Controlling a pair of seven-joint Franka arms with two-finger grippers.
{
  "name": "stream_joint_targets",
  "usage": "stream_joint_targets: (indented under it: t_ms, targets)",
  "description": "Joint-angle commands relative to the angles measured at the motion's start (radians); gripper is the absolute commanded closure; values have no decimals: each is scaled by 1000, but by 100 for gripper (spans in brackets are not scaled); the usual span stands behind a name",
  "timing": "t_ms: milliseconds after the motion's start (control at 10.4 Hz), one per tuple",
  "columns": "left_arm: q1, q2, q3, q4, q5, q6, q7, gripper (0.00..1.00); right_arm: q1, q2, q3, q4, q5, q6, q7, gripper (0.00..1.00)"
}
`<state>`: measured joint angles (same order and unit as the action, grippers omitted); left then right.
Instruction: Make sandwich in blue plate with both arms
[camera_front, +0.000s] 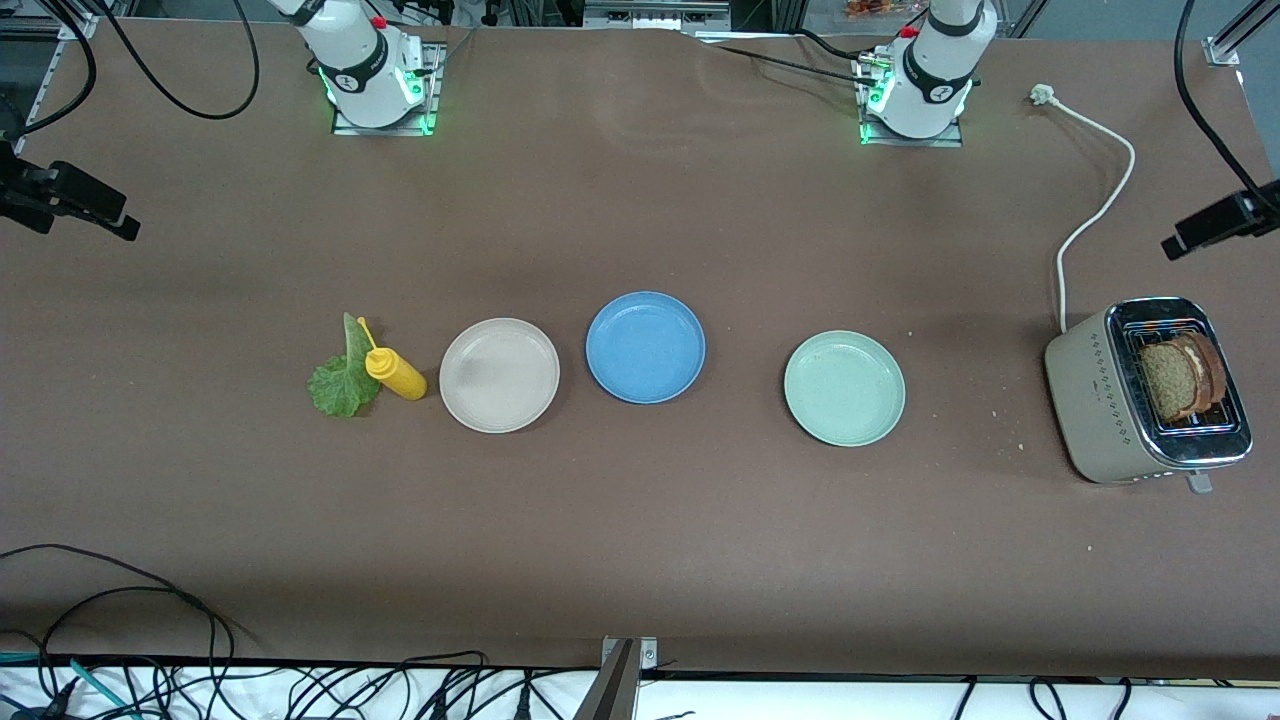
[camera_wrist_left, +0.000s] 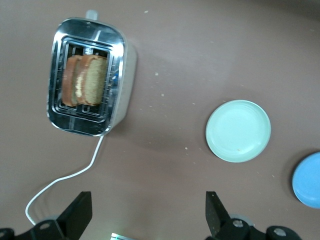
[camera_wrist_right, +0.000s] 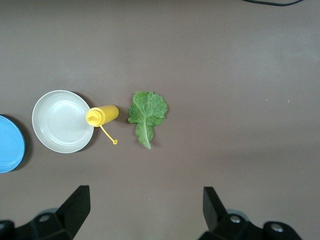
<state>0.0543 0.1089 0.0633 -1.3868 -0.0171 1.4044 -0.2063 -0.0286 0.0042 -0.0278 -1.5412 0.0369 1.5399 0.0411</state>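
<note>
The blue plate (camera_front: 645, 346) lies empty at the table's middle; its edge also shows in the left wrist view (camera_wrist_left: 307, 180) and the right wrist view (camera_wrist_right: 10, 144). Two brown bread slices (camera_front: 1182, 377) stand in the toaster (camera_front: 1095, 400), also seen in the left wrist view (camera_wrist_left: 86, 80). A green lettuce leaf (camera_front: 342, 378) lies flat toward the right arm's end (camera_wrist_right: 146, 114). Both arms are raised high; their bases and grippers show in the front view. My left gripper (camera_wrist_left: 148, 212) is open and empty above bare table. My right gripper (camera_wrist_right: 148, 210) is open and empty above bare table.
A yellow squeeze bottle (camera_front: 394, 372) lies on its side between the lettuce and a beige plate (camera_front: 499, 375). A mint-green plate (camera_front: 844, 388) sits between the blue plate and the toaster. The toaster's white cord (camera_front: 1093, 210) runs toward the left arm's base.
</note>
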Motion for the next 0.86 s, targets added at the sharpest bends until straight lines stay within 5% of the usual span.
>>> stream_joint_targets:
  t_ms: [0, 192, 766]
  targets:
    - [92, 23, 3, 25, -10, 59, 25, 0, 1, 7, -3, 18, 23, 23, 10, 0]
    - [142, 26, 4, 19, -95, 71, 25, 0, 1, 3, -1, 18, 23, 16, 10, 0]
    - [133, 20, -34, 20, -72, 67, 24, 0, 2, -4, 2, 18, 23, 6, 5, 0]
